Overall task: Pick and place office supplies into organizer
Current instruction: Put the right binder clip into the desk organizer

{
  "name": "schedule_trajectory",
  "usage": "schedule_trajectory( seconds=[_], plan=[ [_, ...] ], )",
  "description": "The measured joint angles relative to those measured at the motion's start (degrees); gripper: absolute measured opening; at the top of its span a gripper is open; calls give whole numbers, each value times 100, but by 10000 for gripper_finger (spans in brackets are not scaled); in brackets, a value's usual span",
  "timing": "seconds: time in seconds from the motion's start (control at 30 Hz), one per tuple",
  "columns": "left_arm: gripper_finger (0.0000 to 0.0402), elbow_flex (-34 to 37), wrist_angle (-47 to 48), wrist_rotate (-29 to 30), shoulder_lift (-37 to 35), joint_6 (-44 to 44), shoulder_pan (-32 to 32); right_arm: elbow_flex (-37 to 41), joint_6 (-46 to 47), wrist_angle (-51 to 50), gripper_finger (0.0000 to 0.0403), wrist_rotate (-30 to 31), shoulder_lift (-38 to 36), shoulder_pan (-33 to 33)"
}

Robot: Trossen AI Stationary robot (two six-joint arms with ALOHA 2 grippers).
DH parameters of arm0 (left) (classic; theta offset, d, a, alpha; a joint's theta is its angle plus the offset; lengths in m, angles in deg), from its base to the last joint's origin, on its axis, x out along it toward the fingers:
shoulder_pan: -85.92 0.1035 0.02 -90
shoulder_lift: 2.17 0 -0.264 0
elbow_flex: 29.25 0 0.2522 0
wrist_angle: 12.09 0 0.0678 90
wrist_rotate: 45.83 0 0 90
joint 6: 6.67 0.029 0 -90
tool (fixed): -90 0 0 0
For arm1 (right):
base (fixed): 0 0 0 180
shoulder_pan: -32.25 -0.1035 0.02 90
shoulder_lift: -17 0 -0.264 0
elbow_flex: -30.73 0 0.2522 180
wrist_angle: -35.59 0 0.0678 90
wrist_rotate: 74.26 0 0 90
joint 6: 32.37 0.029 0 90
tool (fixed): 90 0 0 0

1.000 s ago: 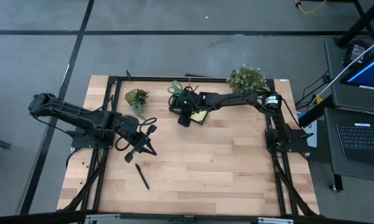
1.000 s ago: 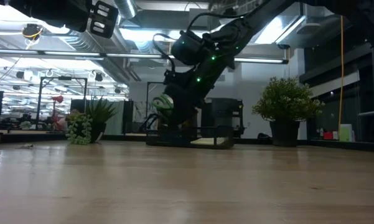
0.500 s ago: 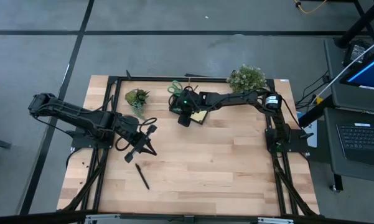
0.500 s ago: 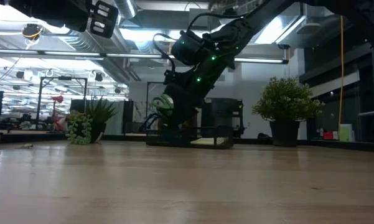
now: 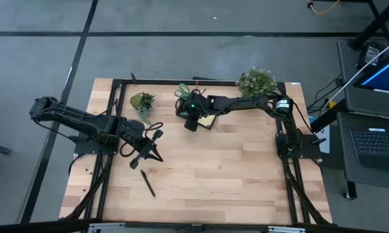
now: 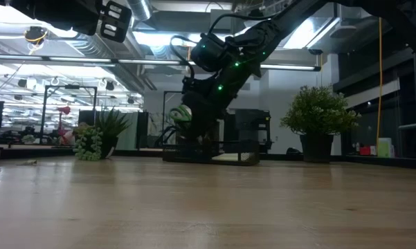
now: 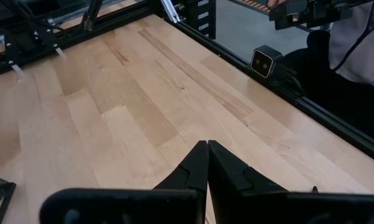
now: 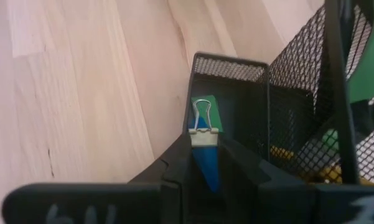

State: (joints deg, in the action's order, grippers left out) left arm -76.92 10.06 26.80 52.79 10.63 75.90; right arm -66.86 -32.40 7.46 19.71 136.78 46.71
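The organizer [image 5: 204, 118] is black wire mesh and stands near the far edge of the table [image 5: 233, 175], between two potted plants [image 5: 142, 101]; green scissor handles [image 5: 182, 90] poke up at its far side, and a yellow sticky-note pad [image 5: 208, 120] lies in its low tray. The right gripper [image 5: 191, 123] is poised directly over the organizer. Only the right wrist view shows what it carries: its fingers are closed on a blue binder clip [image 8: 203, 146] with a silver wire handle, held just above a small mesh compartment [image 8: 230, 93] where a green piece [image 8: 213, 112] already lies. From above, that clip is hidden beneath the wrist. The low view shows the arm slanting down to the organizer [image 6: 214, 153], but its mesh blurs the contents. The left gripper [image 5: 153, 153] hovers over the table's left half, well apart from the organizer; the left wrist view shows its fingertips [image 7: 199, 163] pressed together on nothing. A black pen [image 5: 147, 183] lies loose on the wood just nearer the front edge, seen whole only from above.
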Motion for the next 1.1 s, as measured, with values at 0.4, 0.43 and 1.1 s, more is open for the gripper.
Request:
schedule_trajectory(
  seconds=[0.4,0.43,1.1],
  plan=[
    [2,0,0,0,0,0,0,0,158,64,74,0,0,0],
    [2,0,-1,0,0,0,0,0,199,64,74,-2,0,0],
    [3,0,1,0,0,0,-1,0,269,47,74,157,-4,-2]
  ],
)
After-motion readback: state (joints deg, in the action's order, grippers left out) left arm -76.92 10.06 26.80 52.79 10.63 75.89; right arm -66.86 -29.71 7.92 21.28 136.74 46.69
